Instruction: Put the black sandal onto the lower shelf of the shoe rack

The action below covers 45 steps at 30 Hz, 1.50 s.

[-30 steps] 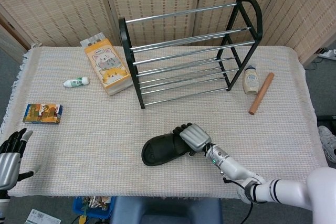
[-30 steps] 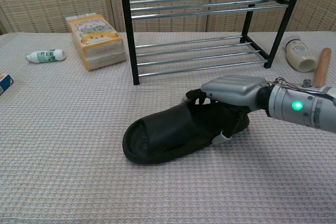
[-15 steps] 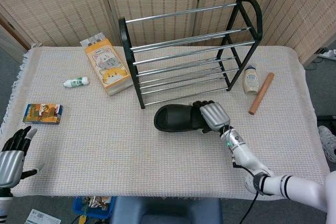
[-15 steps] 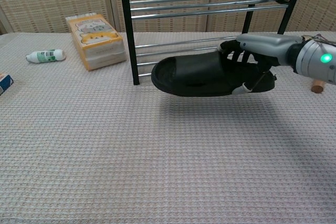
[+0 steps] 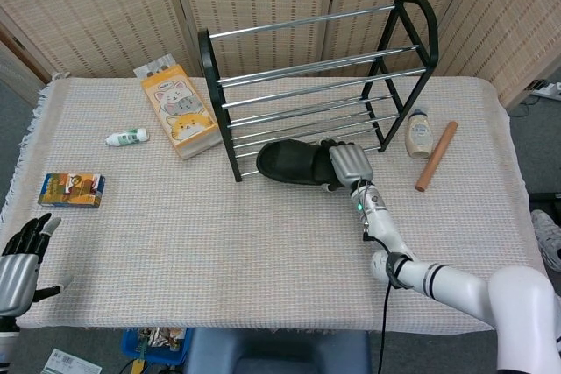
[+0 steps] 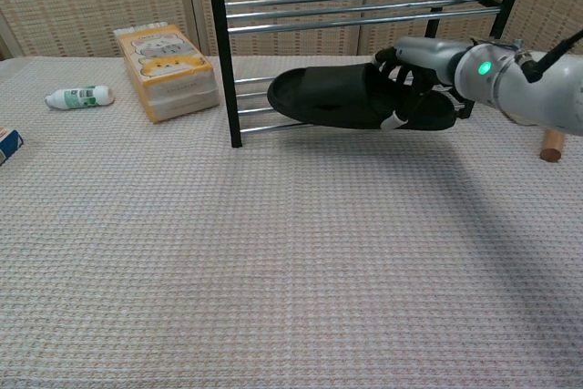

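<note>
The black sandal [image 5: 294, 162] [image 6: 332, 97] hangs level in the air at the front of the shoe rack [image 5: 316, 85] [image 6: 346, 15], its toe pointing left over the front bars of the lower shelf [image 6: 319, 120]. My right hand [image 5: 348, 164] [image 6: 414, 75] grips the sandal's strap end from above. My left hand [image 5: 19, 260] stays low at the table's near left corner, fingers apart and holding nothing.
An orange cat-print box [image 5: 180, 109] [image 6: 167, 70] lies left of the rack. A small white tube [image 5: 128, 137] [image 6: 79, 97] and a colourful carton [image 5: 72, 188] sit further left. Right of the rack are a cream bottle [image 5: 420, 134] and a wooden roller [image 5: 436, 156] [image 6: 553, 145].
My right hand lifted the sandal off the table and carried it away from me to the front of the rack's lower shelf. The left hand stayed put.
</note>
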Motion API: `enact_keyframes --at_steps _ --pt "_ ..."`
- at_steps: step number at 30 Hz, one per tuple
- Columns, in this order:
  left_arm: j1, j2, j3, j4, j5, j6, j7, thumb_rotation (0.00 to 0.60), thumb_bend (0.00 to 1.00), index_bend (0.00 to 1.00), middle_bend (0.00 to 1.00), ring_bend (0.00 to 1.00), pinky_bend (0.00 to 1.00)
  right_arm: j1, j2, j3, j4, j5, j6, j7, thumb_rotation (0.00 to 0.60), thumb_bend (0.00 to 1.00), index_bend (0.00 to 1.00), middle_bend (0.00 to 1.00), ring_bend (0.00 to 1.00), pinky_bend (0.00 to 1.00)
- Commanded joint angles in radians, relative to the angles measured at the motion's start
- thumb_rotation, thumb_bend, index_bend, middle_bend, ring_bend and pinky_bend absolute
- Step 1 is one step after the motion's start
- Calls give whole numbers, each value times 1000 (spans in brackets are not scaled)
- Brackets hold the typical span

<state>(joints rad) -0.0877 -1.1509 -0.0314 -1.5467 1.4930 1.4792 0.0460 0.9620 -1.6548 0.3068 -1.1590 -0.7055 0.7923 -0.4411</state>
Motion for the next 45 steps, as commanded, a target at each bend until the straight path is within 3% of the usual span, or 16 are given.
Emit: enact_keyframes --at_steps 1,12,27,30,38,45 --pt "1 1 0 0 -1 0 -1 600 187 95 77 76 198 59 -61 29 87 67 -22 -45 600 485 409 378 307 441" --pt "4 8 2 1 -5 -4 -7 600 187 95 77 75 199 157 -174 78 293 191 -67 -99 600 472 409 353 307 440" --pt "6 16 7 -1 -22 -24 -11 600 187 94 77 75 199 239 -294 121 541 155 -153 -41 600 419 356 299 241 390" --pt "7 19 7 -3 -28 -27 -11 600 187 95 77 76 198 252 -316 134 595 152 -181 -28 600 387 310 272 215 362" --pt "0 19 8 -7 -27 -42 -3 600 187 95 77 76 198 262 -330 153 648 118 -215 12 600 194 44 122 79 224" --pt "-1 24 14 -7 -21 -48 -12 600 187 95 77 75 198 231 -288 137 607 89 -241 10 600 132 0 0 0 140"
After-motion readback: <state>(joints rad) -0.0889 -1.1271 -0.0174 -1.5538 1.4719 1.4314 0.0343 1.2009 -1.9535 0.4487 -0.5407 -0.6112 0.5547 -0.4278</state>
